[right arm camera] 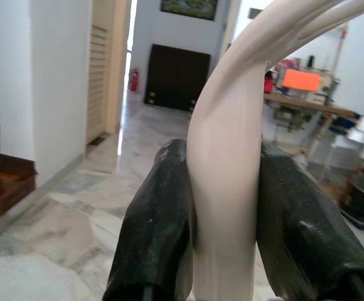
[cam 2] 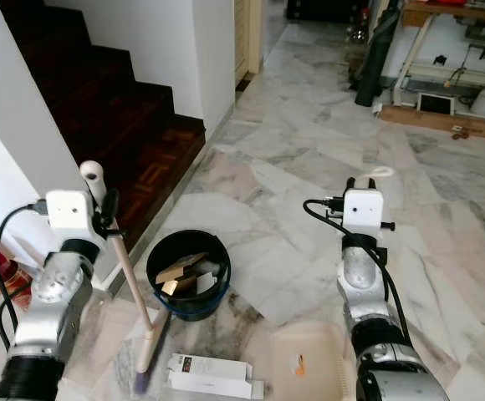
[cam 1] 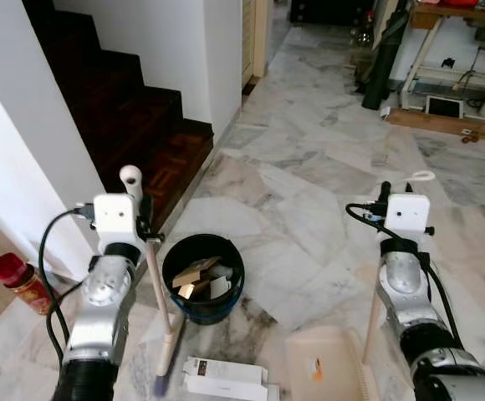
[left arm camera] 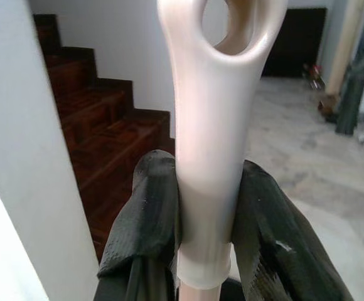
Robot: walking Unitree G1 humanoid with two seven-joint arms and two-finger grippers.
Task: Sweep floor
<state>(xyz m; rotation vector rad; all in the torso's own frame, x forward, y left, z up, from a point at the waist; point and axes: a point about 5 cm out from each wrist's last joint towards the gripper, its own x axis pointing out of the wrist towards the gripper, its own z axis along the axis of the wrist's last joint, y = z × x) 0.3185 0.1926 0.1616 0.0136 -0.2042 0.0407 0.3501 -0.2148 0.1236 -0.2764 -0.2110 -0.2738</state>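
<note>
My left gripper is shut on the pale handle of a broom, whose bristle end rests on the marble floor beside a flat white box. In the left wrist view both black fingers clamp the broom handle just below its hanging loop. My right gripper is shut on the beige handle of an upright dustpan, whose pan sits on the floor in front of me. The right wrist view shows the curved dustpan handle pinched between the fingers.
A black bucket holding cardboard scraps stands between my arms. A dark wooden staircase and white wall rise at the left, with a red-capped jar by the wall. Tables and clutter stand at the far right.
</note>
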